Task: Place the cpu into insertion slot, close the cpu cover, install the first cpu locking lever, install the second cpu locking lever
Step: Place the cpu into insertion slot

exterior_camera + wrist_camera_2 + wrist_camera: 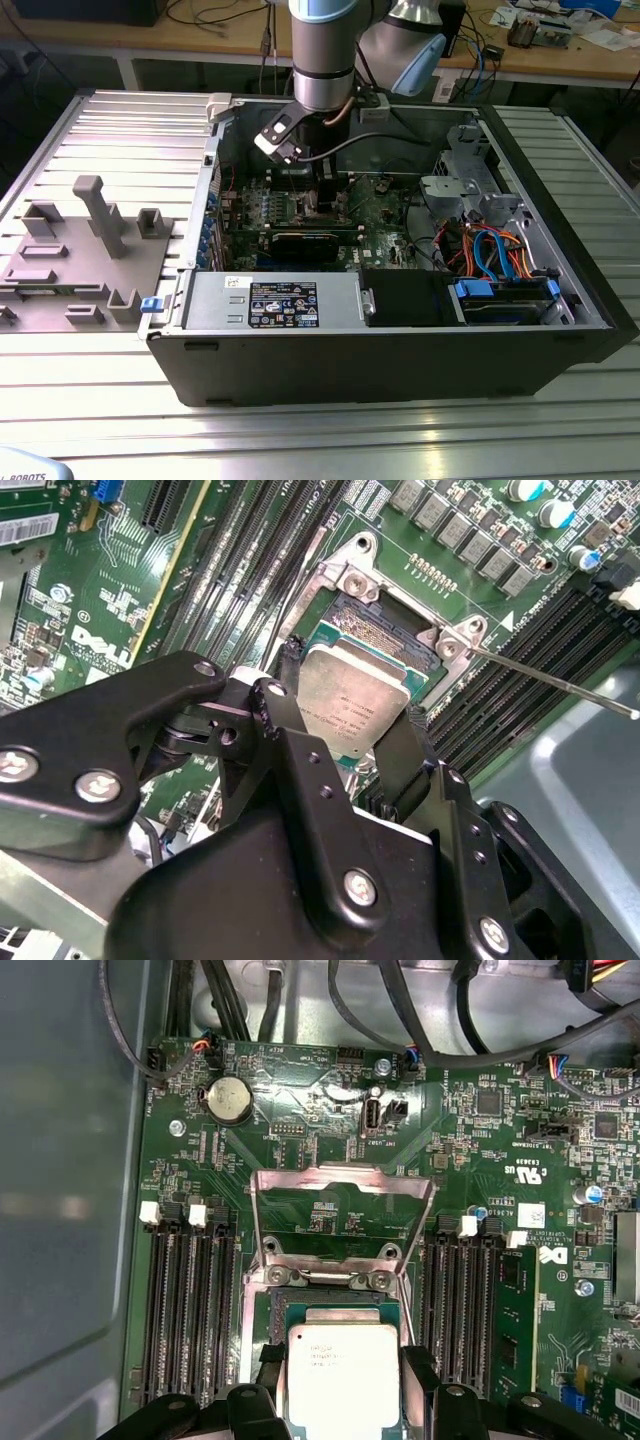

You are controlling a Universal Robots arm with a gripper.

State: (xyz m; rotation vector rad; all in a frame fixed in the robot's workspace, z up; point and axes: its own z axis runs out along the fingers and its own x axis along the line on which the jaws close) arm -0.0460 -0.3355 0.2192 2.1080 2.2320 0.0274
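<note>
Green motherboard (500, 1160) inside an open case (400, 370): gripper (345, 705) clenches the cpu (343, 1375) above the insertion slot (385, 640); any tilt could jam it

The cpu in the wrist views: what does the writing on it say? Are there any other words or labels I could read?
cpu: rows of fine print on its metal top, too small to read.
motherboard: white lettering and marks, too small to read.
black sticker on the grey metal box, exterior view: print too small to read.
Nothing can be quoted with confidence.
</note>
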